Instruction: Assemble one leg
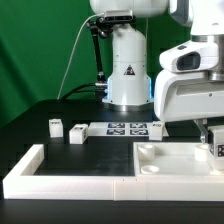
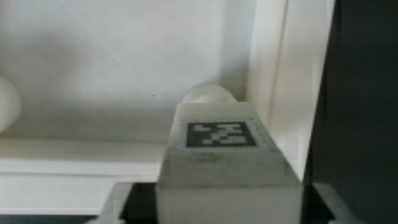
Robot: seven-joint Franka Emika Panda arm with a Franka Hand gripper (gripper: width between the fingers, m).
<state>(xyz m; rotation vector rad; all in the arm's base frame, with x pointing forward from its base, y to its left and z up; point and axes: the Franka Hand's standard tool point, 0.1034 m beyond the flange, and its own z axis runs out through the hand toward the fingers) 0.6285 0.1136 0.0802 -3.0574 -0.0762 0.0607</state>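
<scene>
In the wrist view my gripper (image 2: 217, 208) is shut on a leg (image 2: 219, 150), a white block with a black-and-white tag facing the camera. A dark finger (image 2: 135, 206) shows on either side of it. The leg's far end sits over a corner of the square panel (image 2: 107, 110), close to its raised edge. In the exterior view the gripper (image 1: 214, 143) hangs low over the right part of the panel (image 1: 175, 158); the held leg is partly cut off by the picture's right edge. Two loose legs (image 1: 55, 126) (image 1: 77, 133) lie on the table on the exterior view's left.
The marker board (image 1: 125, 127) lies in front of the robot base, with another small white block (image 1: 156, 124) at its right end. The long white L-shaped border wall (image 1: 60, 176) runs along the front and left. A round hole (image 2: 6, 105) shows in the panel.
</scene>
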